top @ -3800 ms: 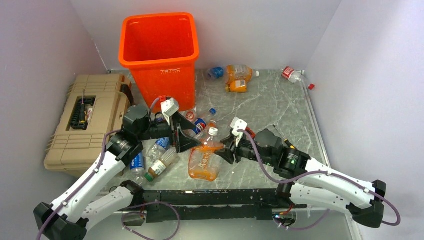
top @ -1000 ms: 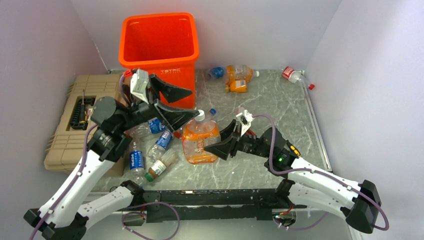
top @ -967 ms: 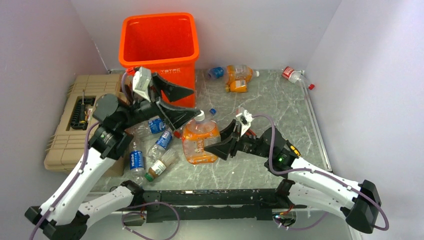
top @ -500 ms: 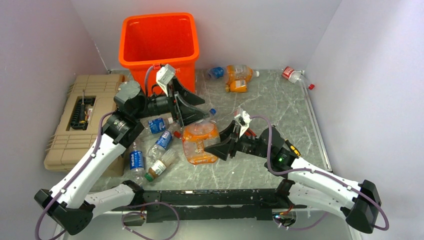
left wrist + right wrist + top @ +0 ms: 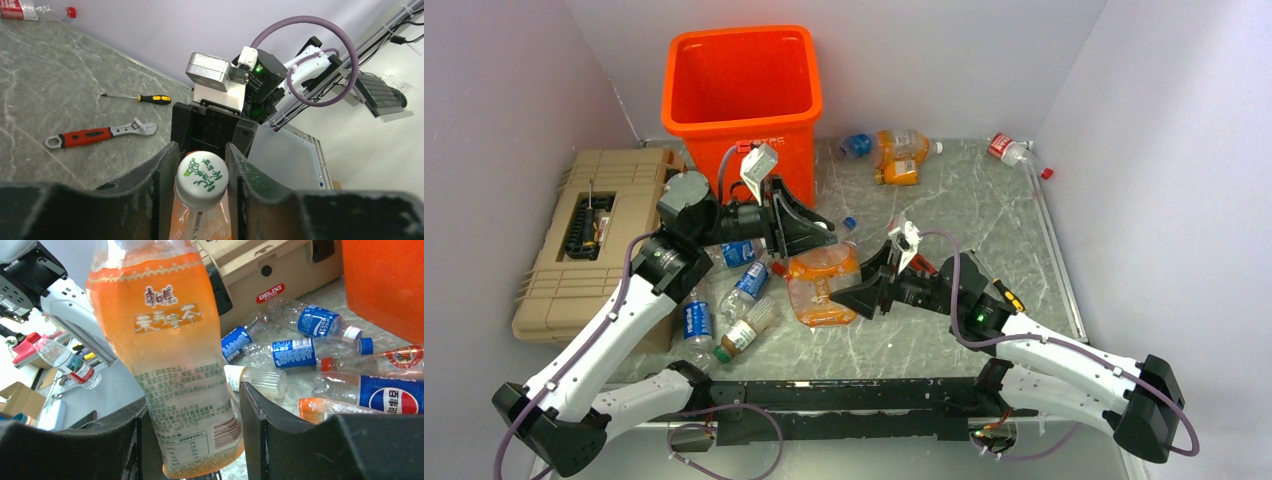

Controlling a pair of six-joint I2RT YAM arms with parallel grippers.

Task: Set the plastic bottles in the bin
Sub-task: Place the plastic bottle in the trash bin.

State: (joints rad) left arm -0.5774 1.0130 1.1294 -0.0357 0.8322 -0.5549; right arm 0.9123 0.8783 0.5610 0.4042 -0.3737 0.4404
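Observation:
A big orange tea bottle [image 5: 822, 287] with a white cap [image 5: 201, 174] hangs above the table between my two grippers. My left gripper [image 5: 822, 228] is shut on its cap, both fingers pressed against it in the left wrist view, gripper [image 5: 201, 148]. My right gripper [image 5: 856, 298] is shut on the bottle's lower end [image 5: 165, 340], gripper [image 5: 194, 395]. The orange bin [image 5: 754, 150] stands upright at the back left, just behind the left gripper. Several Pepsi bottles [image 5: 742, 288] lie heaped below the left arm, one of them [image 5: 395, 392] in the right wrist view.
A tan toolbox case [image 5: 589, 240] sits at the left edge. More bottles [image 5: 896, 155] lie at the back centre and one with a red label [image 5: 1006, 147] at the back right. A red-handled wrench [image 5: 95, 136] and a screwdriver [image 5: 137, 98] lie beyond the right arm.
My left gripper moved up from in front of the bin onto the orange bottle's cap and closed on it. The right gripper kept holding the bottle, which tipped slightly.

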